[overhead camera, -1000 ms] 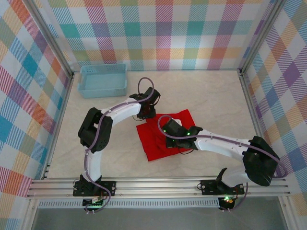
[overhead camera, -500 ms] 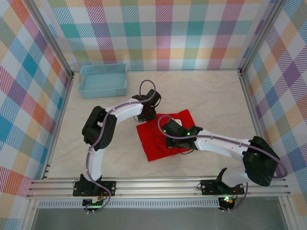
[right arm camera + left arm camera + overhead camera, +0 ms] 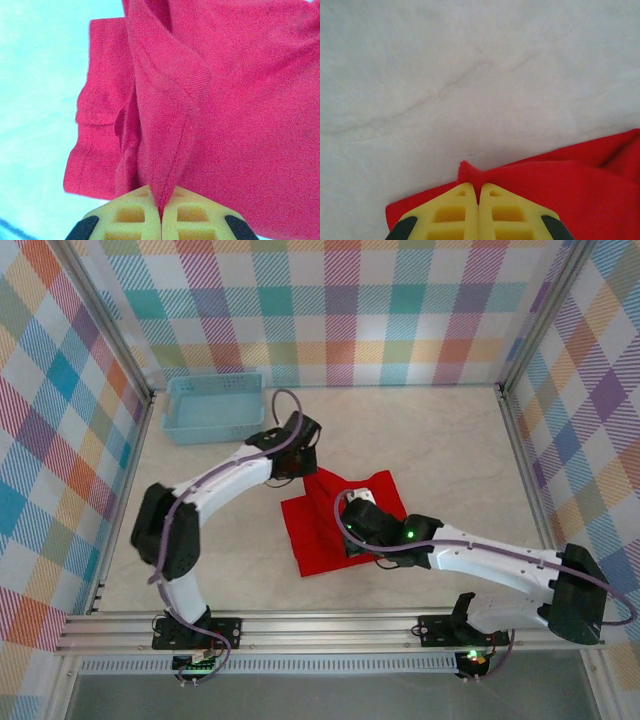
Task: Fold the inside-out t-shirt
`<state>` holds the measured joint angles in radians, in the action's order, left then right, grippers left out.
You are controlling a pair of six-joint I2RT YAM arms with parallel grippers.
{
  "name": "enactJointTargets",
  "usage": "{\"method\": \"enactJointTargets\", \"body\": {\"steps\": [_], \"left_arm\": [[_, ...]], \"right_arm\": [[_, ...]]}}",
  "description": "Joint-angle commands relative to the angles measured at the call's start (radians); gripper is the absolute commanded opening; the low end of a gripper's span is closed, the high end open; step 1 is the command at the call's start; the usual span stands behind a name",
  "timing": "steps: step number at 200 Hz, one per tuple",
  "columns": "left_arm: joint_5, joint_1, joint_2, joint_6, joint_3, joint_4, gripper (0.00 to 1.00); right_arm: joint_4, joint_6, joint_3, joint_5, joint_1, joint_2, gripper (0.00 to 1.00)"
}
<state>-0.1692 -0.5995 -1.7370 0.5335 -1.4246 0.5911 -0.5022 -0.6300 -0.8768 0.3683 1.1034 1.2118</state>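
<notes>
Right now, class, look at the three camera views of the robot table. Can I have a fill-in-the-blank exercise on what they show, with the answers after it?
The t-shirt lying on the table is ____ in colour.
The left gripper is ____ on the t-shirt's edge.
With the right gripper also shut on it, the number of grippers holding the t-shirt is ____.
The light-blue basket sits at the table's far ____ corner.
Missing words: red; shut; two; left.
</notes>
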Motion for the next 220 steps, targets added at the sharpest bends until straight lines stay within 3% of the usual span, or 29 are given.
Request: {"method": "enactJointTargets", "body": {"steps": [1, 55, 89, 154, 220], "left_arm": [[0.014, 0.047, 0.063, 0.008, 0.086, -0.043, 0.0], [0.024, 0.104, 0.075, 0.051, 0.282, -0.137, 0.0], [0.04, 0.127, 0.05, 0.032, 0.279, -0.144, 0.0], [0.082, 0.16, 0.156, 0.011, 0.188, -0.08, 0.0], [0.074, 0.251, 0.142, 0.005, 0.371, -0.162, 0.0]], "right_arm": [[-0.016, 0.051, -0.037, 0.026, 0.055, -0.002, 0.0], [0.066, 0.038, -0.053, -0.043, 0.113, 0.162, 0.0], [0.053, 0.02, -0.089, -0.008, 0.113, 0.208, 0.0], [0.043, 0.087, -0.185, 0.003, 0.144, 0.049, 0.0], [0.115, 0.062, -0.217, -0.093, 0.151, 0.34, 0.0]]}}
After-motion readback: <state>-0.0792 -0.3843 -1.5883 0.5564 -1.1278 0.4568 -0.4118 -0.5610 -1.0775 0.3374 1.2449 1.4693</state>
